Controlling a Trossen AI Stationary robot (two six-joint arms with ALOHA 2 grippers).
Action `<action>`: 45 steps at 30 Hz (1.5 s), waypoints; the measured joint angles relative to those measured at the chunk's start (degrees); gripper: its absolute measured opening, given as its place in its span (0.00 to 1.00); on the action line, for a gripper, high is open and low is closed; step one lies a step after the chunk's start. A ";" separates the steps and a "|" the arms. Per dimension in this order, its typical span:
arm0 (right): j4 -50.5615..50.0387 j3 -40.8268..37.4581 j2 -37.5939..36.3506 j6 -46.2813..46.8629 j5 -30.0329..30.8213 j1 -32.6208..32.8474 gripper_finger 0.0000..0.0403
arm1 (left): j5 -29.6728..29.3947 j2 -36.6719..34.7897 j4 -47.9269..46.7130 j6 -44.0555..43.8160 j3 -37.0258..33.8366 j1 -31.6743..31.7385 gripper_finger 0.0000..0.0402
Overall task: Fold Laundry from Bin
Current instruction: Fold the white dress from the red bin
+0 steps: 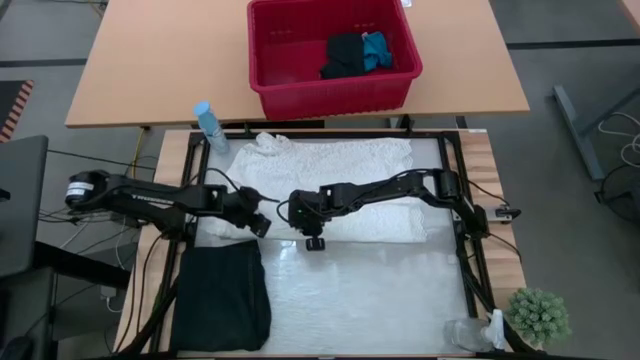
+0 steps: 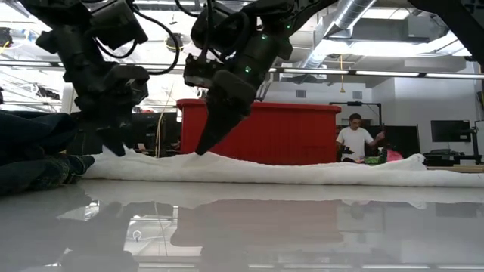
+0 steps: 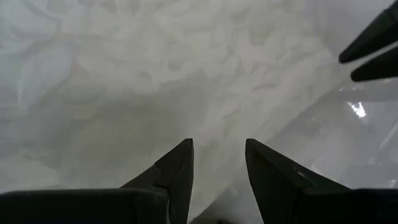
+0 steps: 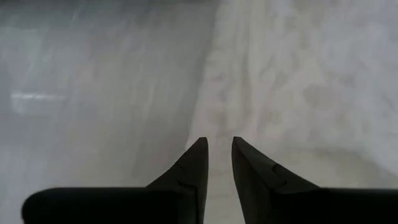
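Note:
The white crinkled garment (image 1: 340,165) lies spread and folded over on the far half of the table (image 1: 380,300). Both grippers hover at its near edge. My left gripper (image 1: 262,226) stands open over the cloth (image 3: 124,93), with nothing between its fingers. My right gripper (image 1: 313,238) is open by a narrow gap just above the cloth's edge (image 4: 211,93), also with nothing between its fingers. A folded black garment (image 1: 222,295) lies flat at the near left. The red bin (image 1: 330,95) stands on the far table, holding a black item (image 1: 343,55) and a blue one (image 1: 377,50).
A bottle with a blue cap (image 1: 210,125) stands at the table's far left corner. A small green plant (image 1: 540,315) and a clear container (image 1: 468,335) sit at the near right. Bare glossy table lies near and right of the grippers. A person (image 2: 355,140) shows far behind.

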 joint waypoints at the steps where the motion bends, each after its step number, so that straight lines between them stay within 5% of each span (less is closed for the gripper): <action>1: -0.45 0.00 0.00 -0.52 -0.33 -0.09 0.25 | -0.13 0.22 0.00 0.00 0.00 -0.38 0.33; 11: -5.23 0.00 -0.52 -3.60 -1.39 -2.24 0.25 | -4.81 0.77 -3.35 -1.28 0.00 -3.43 0.33; 20: 3.38 0.09 -4.87 -1.88 -1.41 -4.85 0.22 | -8.46 0.77 -4.78 -2.09 0.00 -4.58 0.33; 25: 10.97 0.15 -2.51 -2.14 -2.93 -5.46 0.16 | -8.80 0.77 -4.99 -2.10 -0.07 -4.58 0.33; 35: 9.01 -0.17 2.31 -2.43 -4.07 -7.14 0.05 | -9.45 0.77 -6.36 -1.28 -0.11 -4.58 0.33; 45: 8.42 -0.31 2.21 -2.32 -4.05 -9.38 0.09 | -6.23 0.58 -0.69 -4.86 -6.38 -4.56 0.33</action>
